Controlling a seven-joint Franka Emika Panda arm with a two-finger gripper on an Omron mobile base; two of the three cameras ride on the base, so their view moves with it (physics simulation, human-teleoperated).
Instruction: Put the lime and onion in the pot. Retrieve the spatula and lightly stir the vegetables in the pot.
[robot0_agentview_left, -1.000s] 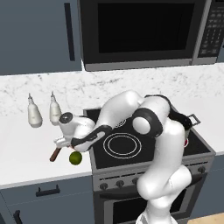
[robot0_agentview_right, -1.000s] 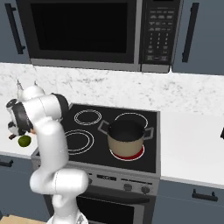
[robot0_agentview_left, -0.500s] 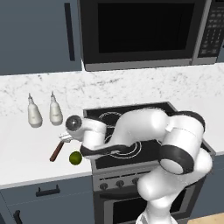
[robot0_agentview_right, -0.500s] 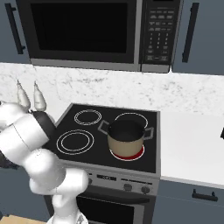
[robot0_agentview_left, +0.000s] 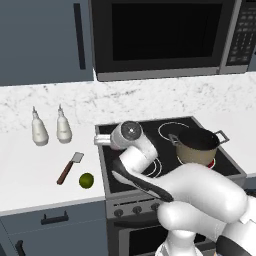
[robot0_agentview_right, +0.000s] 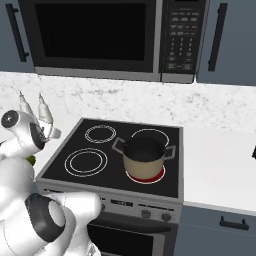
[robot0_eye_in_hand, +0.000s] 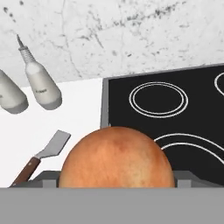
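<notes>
- A rendered kitchen: marbled white counter and backsplash, dark cabinets, a black microwave over a black glass stove with white ring burners.
- The gripper is held above the stove's left front corner. The jaws stand wide around the onion, which sits between them in the hand view; it looks gripped and lifted, though the contact points are hidden.
- The onion is a smooth orange-tan ball with faint mottling, large in the hand view because it is right at the camera.
- The pot sits on the front right burner, which glows red beneath it. It is round and beige with a metal rim, two small side handles and a dark inside that looks empty in the right base view.
- The lime is a small dark-green ball, still on the counter near its front edge, left of the stove.
- The spatula lies flat just beside the lime, untouched: reddish-brown handle, squarish grey blade pointing toward the back.
- Two white bottles with pointed nozzles stand behind it, near the backsplash.
- Progress, as I judge it: early. The onion is picked up but not in the pot; the lime, fetching the spatula and the stirring are all left.
</notes>
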